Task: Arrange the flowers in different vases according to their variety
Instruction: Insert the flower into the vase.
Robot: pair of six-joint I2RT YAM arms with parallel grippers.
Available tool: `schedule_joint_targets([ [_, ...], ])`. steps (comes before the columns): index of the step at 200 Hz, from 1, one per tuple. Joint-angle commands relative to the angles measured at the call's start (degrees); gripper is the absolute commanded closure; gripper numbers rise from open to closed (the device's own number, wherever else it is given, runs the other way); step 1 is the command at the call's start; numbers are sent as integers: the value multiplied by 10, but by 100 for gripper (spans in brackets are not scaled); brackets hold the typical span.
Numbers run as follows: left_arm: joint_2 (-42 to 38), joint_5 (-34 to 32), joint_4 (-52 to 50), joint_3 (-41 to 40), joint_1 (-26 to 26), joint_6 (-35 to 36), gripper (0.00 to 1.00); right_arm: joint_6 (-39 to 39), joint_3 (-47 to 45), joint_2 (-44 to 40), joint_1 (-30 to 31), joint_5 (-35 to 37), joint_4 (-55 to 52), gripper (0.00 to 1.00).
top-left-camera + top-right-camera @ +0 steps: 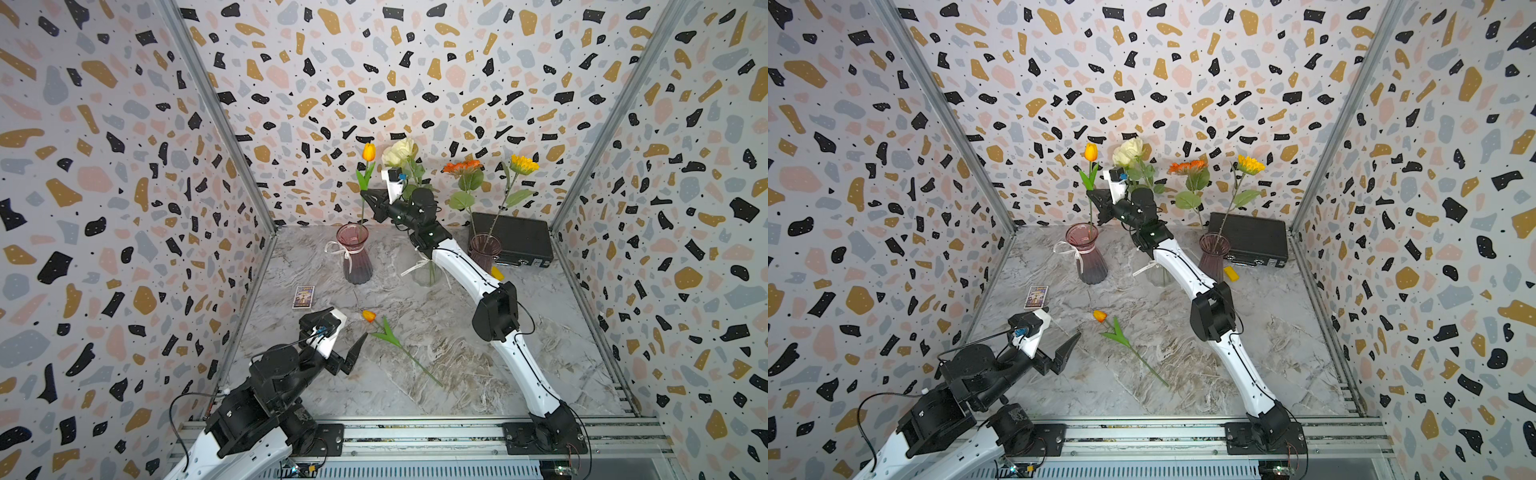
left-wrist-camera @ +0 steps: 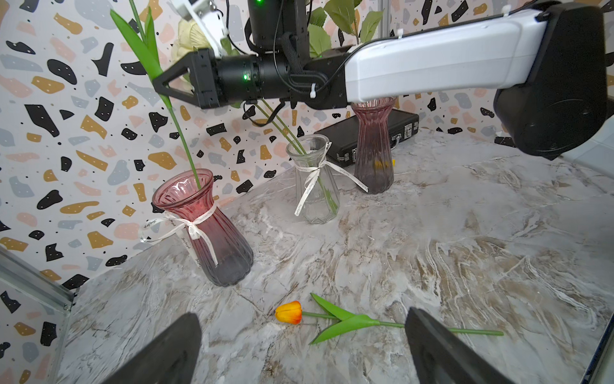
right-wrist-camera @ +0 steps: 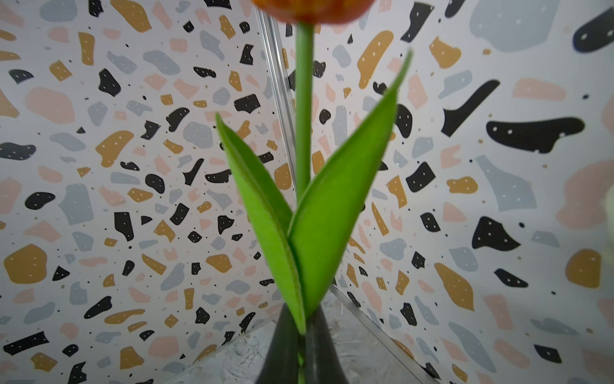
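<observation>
Now the right fingers [image 1: 371,198] are clamping the stem of the upright tulip [image 1: 365,176], its foot dipping into the pink vase [image 1: 356,262] below. Left fingers [image 1: 356,348] are standing apart near the lying tulip [image 1: 390,336]

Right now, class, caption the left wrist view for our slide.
Right gripper pinches a tulip stem in the pink ribbed vase; an orange tulip lies on the tabletop.

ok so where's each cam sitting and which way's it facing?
Both top views: high over the front rail, looking down toward the back wall; left arm and right arm show.
Left wrist: low over the table, facing the lying tulip and pink vase; open left pincer in front, right arm beyond.
Right wrist: close behind the held tulip, facing the wall corner; right pincer shut on its stem.
Shared: top and left wrist views both show that grip.
</observation>
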Motion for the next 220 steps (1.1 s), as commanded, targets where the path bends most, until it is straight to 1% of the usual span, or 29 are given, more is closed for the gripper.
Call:
schedule_joint_targets([
  [1, -9, 4, 21, -8, -2, 3, 0, -9, 19, -18, 0, -7, 8, 100],
  [36, -10, -4, 20, -12, -2, 5, 0, -13, 17, -7, 8, -19, -11, 100],
  [86, -11, -3, 24, -16, -2, 4, 0, -53, 14, -1, 30, -32, -65, 100],
  [142, -15, -7, 18, -14, -2, 2, 0, -53, -9, -2, 35, -32, -81, 100],
  [149, -15, -8, 19, -14, -2, 4, 0, -53, -10, -2, 36, -32, -83, 96],
  [172, -16, -11, 18, -14, -2, 5, 0, -54, -18, -5, 37, -34, -86, 87],
  [187, -16, -11, 19, -14, -2, 7, 0, -55, -26, -9, 37, -32, -90, 77],
  [198, -16, -11, 19, -13, -2, 7, 0, -56, -34, -14, 37, -33, -90, 73],
  [220, -15, -10, 20, -13, -1, 8, 0, -59, -49, -24, 37, -33, -93, 67],
])
